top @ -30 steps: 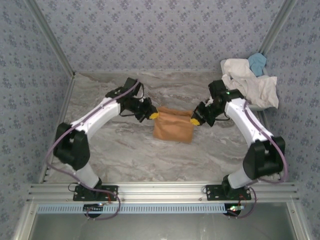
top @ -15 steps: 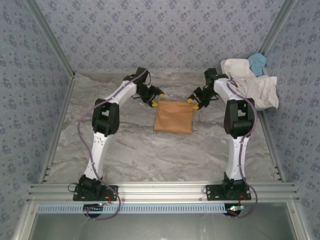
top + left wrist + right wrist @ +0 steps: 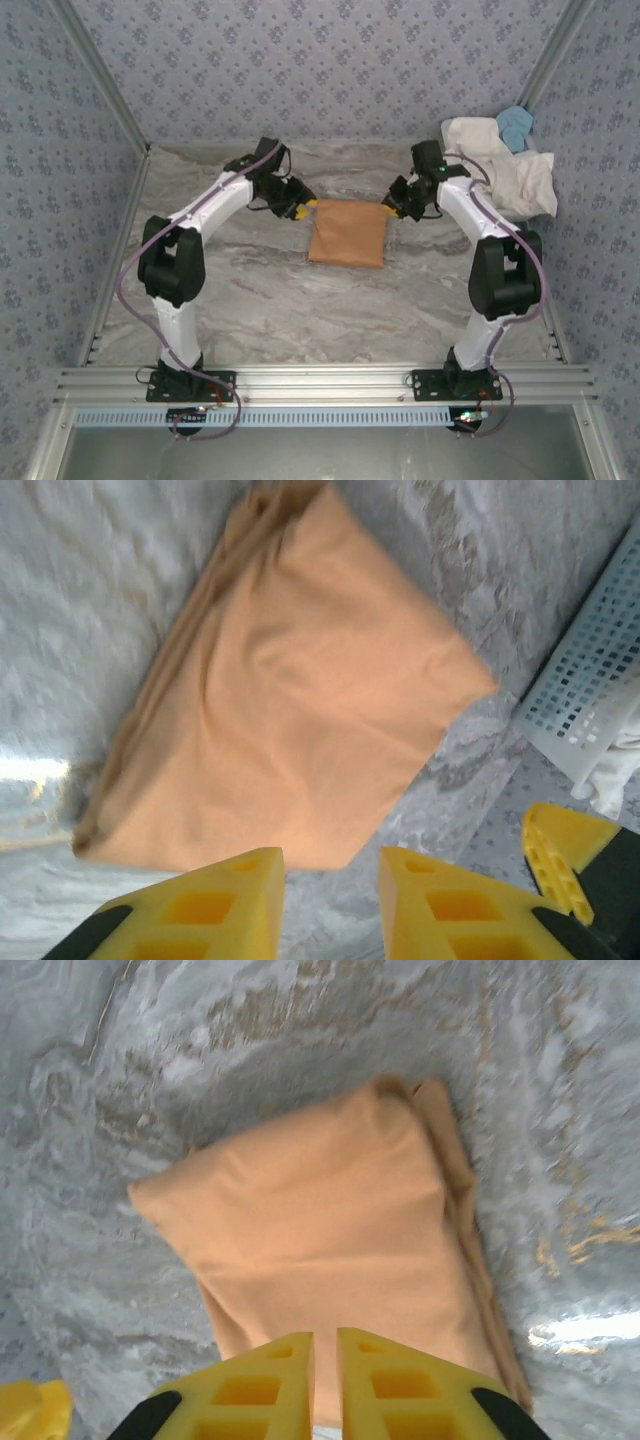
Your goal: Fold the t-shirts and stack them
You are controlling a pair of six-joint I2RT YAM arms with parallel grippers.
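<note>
One tan-orange t-shirt [image 3: 347, 232] lies folded into a flat rectangle mid-table; it also shows in the left wrist view [image 3: 300, 690] and the right wrist view [image 3: 330, 1220]. My left gripper [image 3: 303, 208] hovers at its back left corner, its jaws open [image 3: 330, 865] with bare table between them. My right gripper [image 3: 392, 210] sits at the back right corner, its yellow fingers [image 3: 290, 1360] almost together above the cloth with nothing between them. More t-shirts, white [image 3: 505, 170] and light blue [image 3: 516, 124], are heaped at the back right.
A white lattice tub [image 3: 590, 675] holds the heap by the right wall. Metal frame rails run along both table sides [image 3: 115, 250]. The marbled tabletop [image 3: 300, 310] lies bare in front of the folded shirt.
Both grippers carried the shirt's near edge toward the back, let go of it and drew slightly apart. The shirt now lies flatter and farther back. The jaws opened, then narrowed.
</note>
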